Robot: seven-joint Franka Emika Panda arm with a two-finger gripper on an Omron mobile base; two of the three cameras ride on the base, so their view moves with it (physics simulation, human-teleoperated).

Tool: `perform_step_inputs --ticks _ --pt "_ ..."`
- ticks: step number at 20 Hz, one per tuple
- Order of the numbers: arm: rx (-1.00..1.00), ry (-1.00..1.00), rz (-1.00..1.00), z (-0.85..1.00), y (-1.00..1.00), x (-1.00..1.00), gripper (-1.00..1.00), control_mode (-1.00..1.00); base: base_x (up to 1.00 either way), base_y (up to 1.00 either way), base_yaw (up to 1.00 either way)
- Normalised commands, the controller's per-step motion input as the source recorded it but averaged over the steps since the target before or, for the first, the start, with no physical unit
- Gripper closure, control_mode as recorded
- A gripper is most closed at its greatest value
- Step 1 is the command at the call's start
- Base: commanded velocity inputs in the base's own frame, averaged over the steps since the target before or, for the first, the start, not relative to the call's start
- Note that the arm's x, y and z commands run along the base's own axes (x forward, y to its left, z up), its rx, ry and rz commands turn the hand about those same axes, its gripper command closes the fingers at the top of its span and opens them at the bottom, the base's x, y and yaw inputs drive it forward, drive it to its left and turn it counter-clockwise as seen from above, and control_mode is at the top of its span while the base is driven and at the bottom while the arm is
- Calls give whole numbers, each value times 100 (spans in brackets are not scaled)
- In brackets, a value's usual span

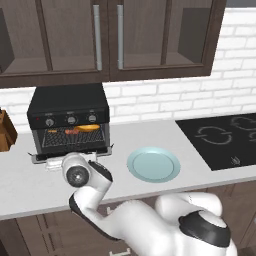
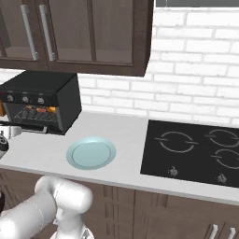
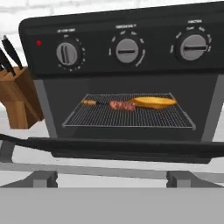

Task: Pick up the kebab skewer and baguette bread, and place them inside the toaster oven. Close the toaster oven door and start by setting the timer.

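Note:
The black toaster oven (image 1: 68,112) stands at the counter's back left with its door (image 1: 75,151) folded down flat. On the wire rack lie the golden baguette bread (image 3: 153,102) and the kebab skewer (image 3: 114,105), side by side; both also show as baguette (image 1: 88,128) and skewer (image 1: 70,132). My gripper (image 1: 54,163) sits low at the door's front edge, mostly hidden behind my wrist, and holds nothing. In the hand view the door (image 3: 122,148) is edge-on just below the opening, with its grey edge bar (image 3: 109,169) close in front. Three silver knobs (image 3: 127,50) and a red light (image 3: 39,43) line the panel.
A pale blue plate (image 1: 153,165) lies bare on the counter right of the oven. A wooden knife block (image 3: 17,103) stands just left of the oven. A black cooktop (image 1: 225,137) fills the counter's right end. Dark wall cabinets (image 1: 107,37) hang above.

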Motion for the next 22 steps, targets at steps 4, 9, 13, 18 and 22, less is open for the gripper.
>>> perform_step_inputs --ticks 4,9,13,18,22 --pt "0 -1 -6 -9 5 -77 -100 -100 0 0 0" --pt "0 0 -2 -25 -17 31 -100 -100 0 0 0" --pt "0 0 0 -49 -15 63 -100 -100 0 0 0" --pt "0 0 0 -43 -6 72 -100 -100 0 0 0" --pt "0 0 -2 -34 0 74 -100 -100 0 0 0"
